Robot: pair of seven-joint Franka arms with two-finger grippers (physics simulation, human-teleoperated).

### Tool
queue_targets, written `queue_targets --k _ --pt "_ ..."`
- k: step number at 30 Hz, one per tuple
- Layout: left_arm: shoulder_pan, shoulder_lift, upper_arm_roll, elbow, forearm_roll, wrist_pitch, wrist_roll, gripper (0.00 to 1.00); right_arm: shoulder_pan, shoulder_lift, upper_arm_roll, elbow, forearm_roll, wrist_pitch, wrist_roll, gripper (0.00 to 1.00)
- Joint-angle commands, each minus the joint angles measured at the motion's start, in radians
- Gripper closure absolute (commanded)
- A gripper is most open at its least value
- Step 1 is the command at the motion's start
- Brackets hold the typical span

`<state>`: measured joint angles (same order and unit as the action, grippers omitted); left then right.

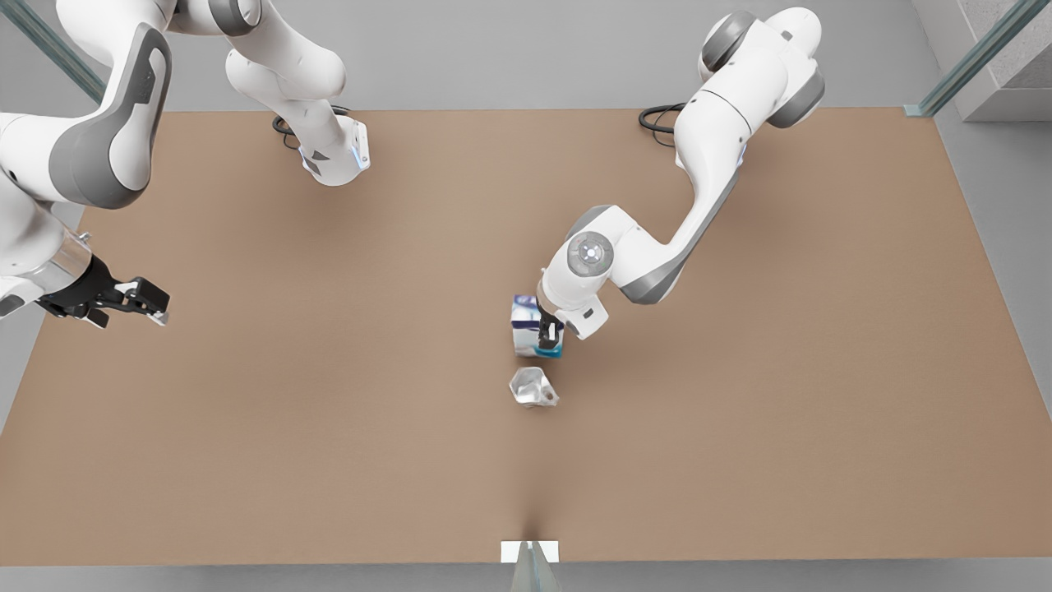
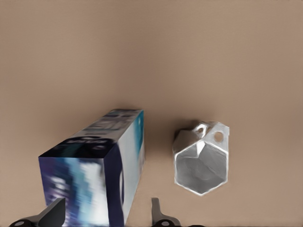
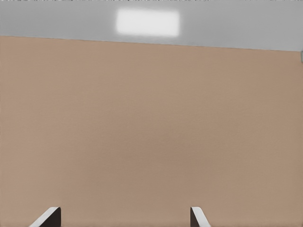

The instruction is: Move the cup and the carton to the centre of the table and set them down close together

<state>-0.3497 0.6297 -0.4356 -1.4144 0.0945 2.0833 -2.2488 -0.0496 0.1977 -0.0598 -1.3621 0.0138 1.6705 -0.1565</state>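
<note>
Standing upright near the centre of the table, the carton is showing its dark blue band and teal accents in the front view. The left gripper is reaching down over it from the arm on the front view's right. In the left wrist view the carton is sitting between the two fingertips, which are flanking its sides with a sliver of table showing between one tip and the carton wall; whether the pads are actually pressing on it I cannot tell.

The cup is standing just beside the carton, on the side nearer the front edge of the table, a narrow strip of tan surface separating the two. It is looking upright rather than tipped, its faceted silvery sides catching light. From the left wrist view the cup is presenting its open mouth and grey interior toward the camera, clear of the gripper.

The right gripper is waiting at the table edge on the front view's left, well apart from both objects. In the right wrist view its fingertips are standing wide apart over bare table, holding nothing.
</note>
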Motion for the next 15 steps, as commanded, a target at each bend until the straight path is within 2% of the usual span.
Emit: queue_targets --k 1,3,5,6,9,11,12,13,15 --pt "0.0 -0.001 0.0 0.0 0.002 0.001 0.0 0.0 0.0 0.0 0.0 0.0 0.0 0.0 0.0 0.0" --pt "0.002 -0.025 0.0 0.009 0.001 -0.029 0.005 0.0 -0.001 0.0 0.0 0.0 0.0 0.0 0.0 0.0" --pt "0.015 -0.033 0.017 0.129 0.002 -0.238 0.141 0.0 0.0 0.0 0.0 0.0 0.0 0.0 0.0 0.0" --pt "0.015 -0.047 0.064 0.161 0.004 -0.308 0.277 0.0 0.0 0.0 0.0 0.0 0.0 0.0 0.0 0.0" --pt "0.034 -0.087 0.345 0.163 -0.047 -0.338 1.052 0.0 0.002 -0.003 0.0 0.001 0.0 0.0 0.0 0.0" --pt "0.061 -0.104 0.505 0.163 -0.056 -0.407 1.782 0.0 0.002 -0.003 0.0 0.001 0.0 0.0 0.0 0.0" --pt "0.135 -0.168 0.488 0.143 -0.047 -0.417 2.106 0.0 0.002 -0.003 0.0 0.001 0.0 0.0 0.0 0.0" --pt "0.169 -0.266 0.482 0.063 -0.045 -0.413 2.265 0.0 0.0 -0.003 0.0 0.001 0.0 0.0 0.0 0.0" --pt "0.181 -0.396 0.482 -0.012 -0.038 -0.399 2.344 0.0 -0.001 -0.003 0.0 0.001 0.0 0.0 0.0 0.0"
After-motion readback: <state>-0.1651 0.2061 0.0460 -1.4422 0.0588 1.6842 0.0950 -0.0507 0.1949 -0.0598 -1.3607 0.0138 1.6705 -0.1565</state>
